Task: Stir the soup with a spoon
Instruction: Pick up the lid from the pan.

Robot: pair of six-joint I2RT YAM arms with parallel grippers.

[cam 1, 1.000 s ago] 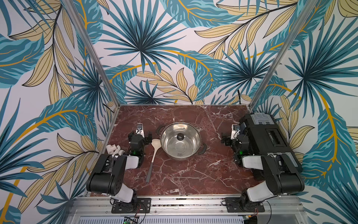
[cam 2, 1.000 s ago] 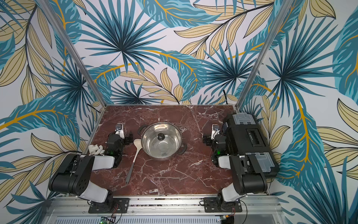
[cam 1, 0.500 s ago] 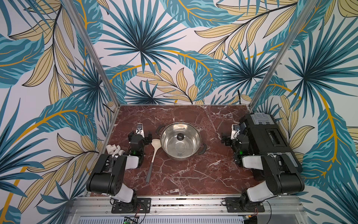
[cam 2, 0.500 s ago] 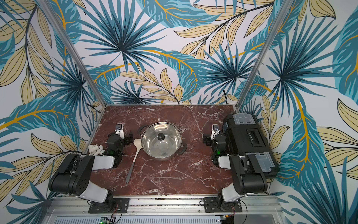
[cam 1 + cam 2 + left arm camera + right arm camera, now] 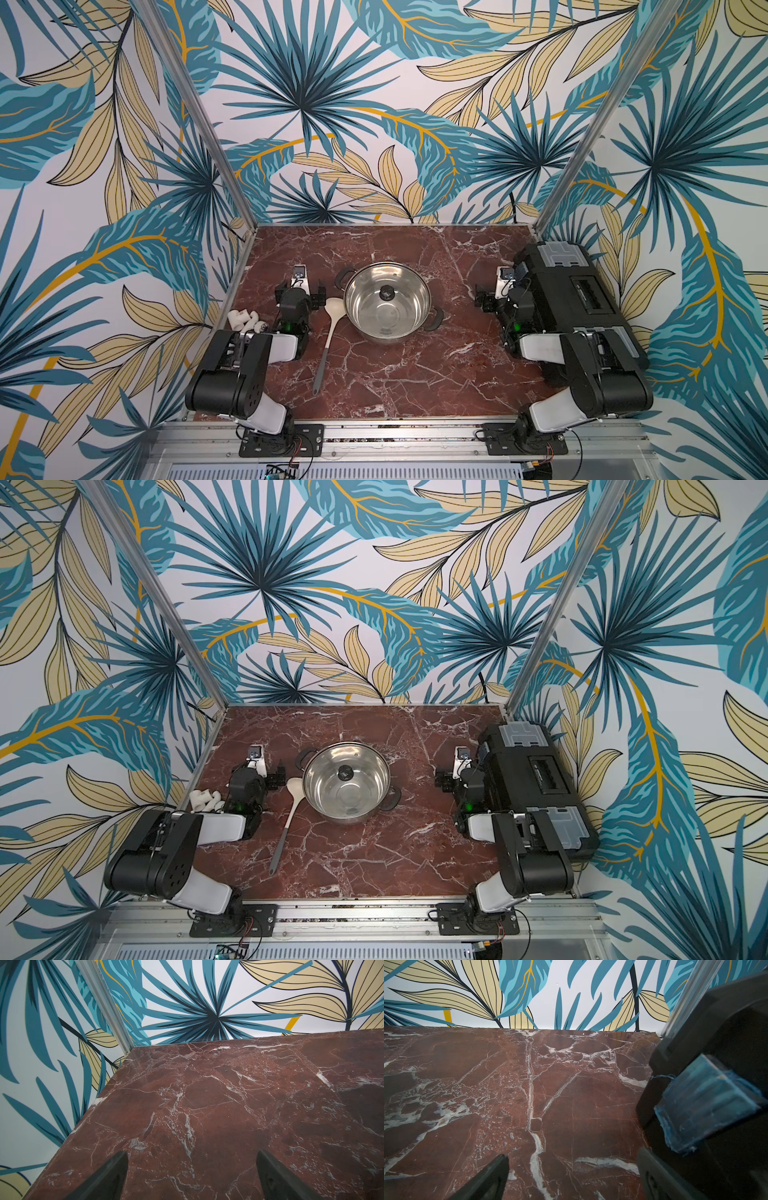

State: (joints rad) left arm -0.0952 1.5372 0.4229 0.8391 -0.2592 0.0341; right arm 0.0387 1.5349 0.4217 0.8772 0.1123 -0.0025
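Long cream-bowled, grey-handled spoon (image 5: 328, 340) lay flat on red marble desk (image 5: 395, 374), bowl beside lidded steel pot (image 5: 388, 307), handle running toward front edge. Nearer left tool (image 5: 305, 286), just beside; right tool (image 5: 488, 297) well apart. Both tools spread wide, empty.

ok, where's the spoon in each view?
Top view: spoon flat on the marble table, between the left arm and the pot.
Top view: spoon same spot, pot alongside.
Left wrist: not in view.
Right wrist: not in view.
Shared landmark: the marble table.
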